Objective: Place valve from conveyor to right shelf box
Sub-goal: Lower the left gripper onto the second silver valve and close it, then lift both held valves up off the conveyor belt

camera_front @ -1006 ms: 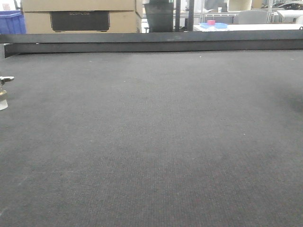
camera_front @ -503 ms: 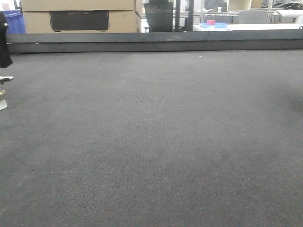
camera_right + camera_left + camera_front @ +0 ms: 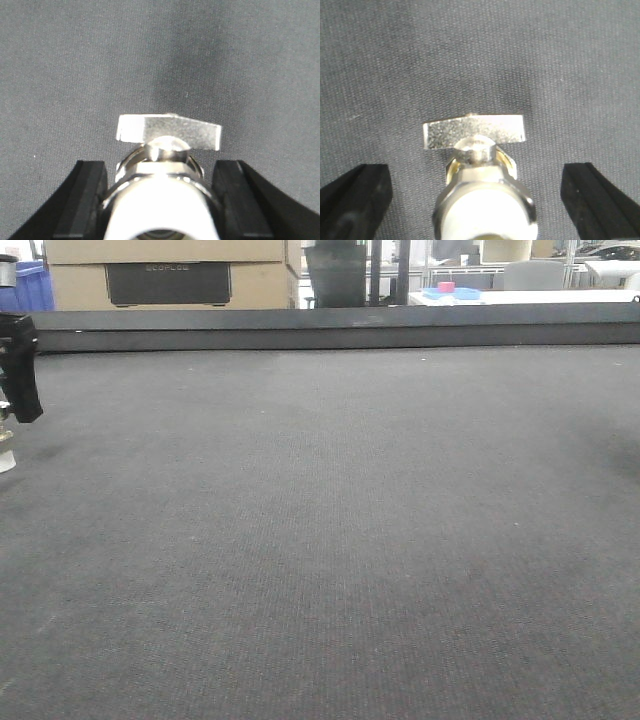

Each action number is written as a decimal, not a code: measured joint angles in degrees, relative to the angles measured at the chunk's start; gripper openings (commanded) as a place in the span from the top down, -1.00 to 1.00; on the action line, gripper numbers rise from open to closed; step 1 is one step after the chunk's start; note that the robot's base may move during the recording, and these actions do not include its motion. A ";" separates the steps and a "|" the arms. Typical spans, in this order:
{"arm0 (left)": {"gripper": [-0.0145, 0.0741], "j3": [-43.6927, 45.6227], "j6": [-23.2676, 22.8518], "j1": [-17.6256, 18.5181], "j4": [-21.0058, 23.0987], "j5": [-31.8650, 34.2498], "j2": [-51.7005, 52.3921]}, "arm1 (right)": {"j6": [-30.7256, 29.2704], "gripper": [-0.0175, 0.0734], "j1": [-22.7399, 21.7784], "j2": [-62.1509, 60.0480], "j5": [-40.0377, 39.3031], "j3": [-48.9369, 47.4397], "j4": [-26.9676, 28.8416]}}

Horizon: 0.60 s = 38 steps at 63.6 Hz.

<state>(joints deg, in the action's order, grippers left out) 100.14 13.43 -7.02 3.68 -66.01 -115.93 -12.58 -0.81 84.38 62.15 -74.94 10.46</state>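
While left fingers (image 3: 355, 200) stand spread wide, touching nothing, valve (image 3: 482, 200) sits on conveyor (image 3: 545, 60) between them, lower centre of left wrist frame: body axis runs up-down, pale end at bottom edge, lever crosswise. Right fingers (image 3: 85, 200) pinch second valve (image 3: 162, 200), same orientation, lever's right end slightly lower.

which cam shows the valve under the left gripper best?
Left wrist: valve centred, lever, brass body and pale base visible inside the open left gripper. Front view catches only a sliver at its left edge. Right wrist shows a valve close-up in the right gripper; same one? Cannot tell.
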 measured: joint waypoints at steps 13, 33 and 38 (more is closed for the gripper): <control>-0.10 0.00 -0.13 0.00 0.00 -0.58 0.00 | 0.00 0.95 0.00 0.00 0.00 0.00 0.00; 0.92 1.21 -0.25 0.00 -0.10 -3.41 -0.24 | 0.00 0.95 0.00 -0.12 -0.10 0.00 0.11; 0.92 2.89 -0.65 0.00 -0.10 -4.13 -0.24 | 0.00 0.95 0.00 -0.50 -0.10 0.00 0.11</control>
<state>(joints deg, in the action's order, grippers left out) 103.03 12.78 -7.02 3.57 -70.14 -116.18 -12.58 -0.81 83.88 62.05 -74.94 10.57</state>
